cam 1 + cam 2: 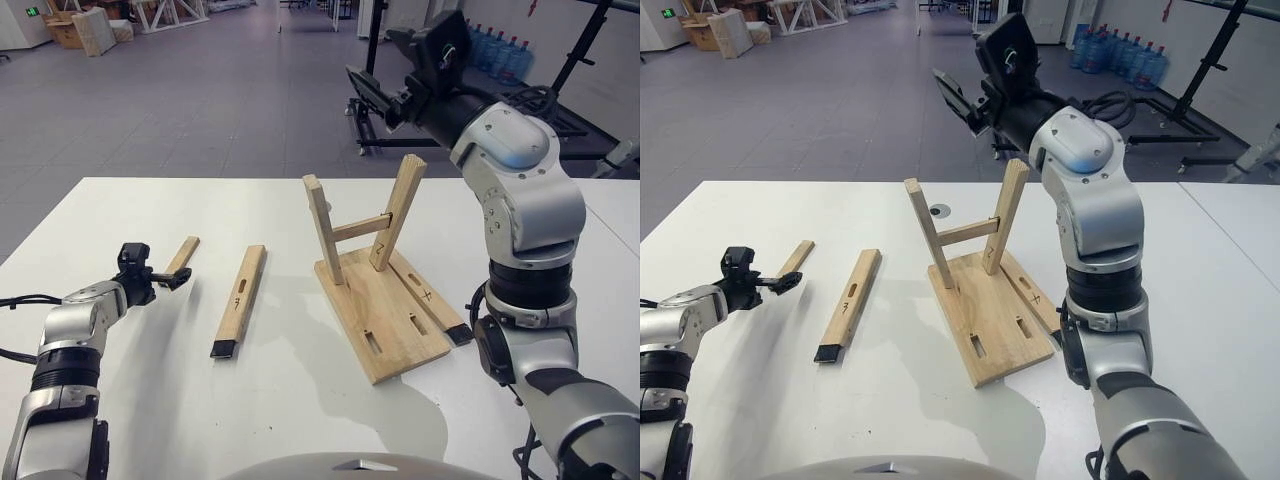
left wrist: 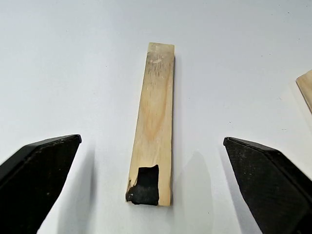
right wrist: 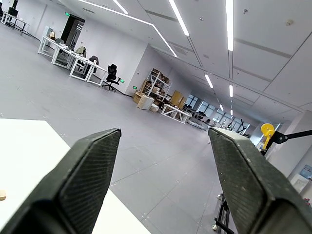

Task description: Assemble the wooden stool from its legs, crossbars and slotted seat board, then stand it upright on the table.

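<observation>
step in hand, as judged: picking up the loose crossbar. the left gripper (image 1: 780, 282) is hovering low over the table (image 1: 300, 420), fingers spread wide and gripping nothing. the short crossbar (image 2: 155, 122) is lying flat directly ahead of it, in line with the gap, black-marked end nearest. the next move is calling for an advance along the bar, then a square closing across its narrow width.

the right gripper (image 3: 165, 134) is standing raised, fingers likewise apart and holding nothing; the seat board (image 1: 395, 335) is lying well below it.

count:
- seat board: one.
- legs: four. two are standing in the board ( (image 1: 323, 230), (image 1: 398, 210)). one loose leg (image 1: 240, 300) is lying between the left gripper and the board. one (image 1: 430, 298) is lying just beside the board's far edge.
- crossbars: two. one (image 1: 358, 228) is joining the upright legs; the other is loose.
</observation>
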`<control>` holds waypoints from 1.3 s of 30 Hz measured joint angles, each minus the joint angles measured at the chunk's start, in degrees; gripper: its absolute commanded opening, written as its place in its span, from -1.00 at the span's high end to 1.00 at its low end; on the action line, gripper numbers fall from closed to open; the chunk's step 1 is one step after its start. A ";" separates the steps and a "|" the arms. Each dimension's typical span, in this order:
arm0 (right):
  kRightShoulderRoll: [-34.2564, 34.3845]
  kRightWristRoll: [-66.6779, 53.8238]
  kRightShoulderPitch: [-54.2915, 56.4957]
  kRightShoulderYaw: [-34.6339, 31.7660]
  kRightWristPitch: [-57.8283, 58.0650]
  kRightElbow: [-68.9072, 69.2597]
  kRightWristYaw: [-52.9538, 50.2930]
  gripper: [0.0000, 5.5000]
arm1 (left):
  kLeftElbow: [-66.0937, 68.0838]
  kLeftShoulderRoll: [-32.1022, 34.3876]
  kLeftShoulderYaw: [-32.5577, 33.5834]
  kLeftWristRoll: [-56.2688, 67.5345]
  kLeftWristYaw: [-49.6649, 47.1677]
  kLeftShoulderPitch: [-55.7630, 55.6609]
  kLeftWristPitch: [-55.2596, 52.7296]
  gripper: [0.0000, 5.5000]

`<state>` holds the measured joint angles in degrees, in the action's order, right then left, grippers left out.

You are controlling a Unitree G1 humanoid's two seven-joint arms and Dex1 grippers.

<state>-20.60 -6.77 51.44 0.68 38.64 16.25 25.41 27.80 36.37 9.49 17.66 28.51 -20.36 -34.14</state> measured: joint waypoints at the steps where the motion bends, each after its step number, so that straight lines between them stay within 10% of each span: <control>1: 0.01 -0.01 -0.01 0.11 0.00 0.00 -0.15 -0.21 | 1.68 -0.16 -0.25 -0.23 0.82 -1.12 1.16 -0.95; 39: 1.23 -1.16 -0.15 1.84 1.47 -0.10 -1.35 -0.21 | 17.46 -2.29 -1.80 -8.15 3.61 -8.13 11.02 0.54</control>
<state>-19.37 -7.93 51.29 2.52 40.11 16.15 24.06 45.26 34.08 7.69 9.51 32.12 -28.49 -23.12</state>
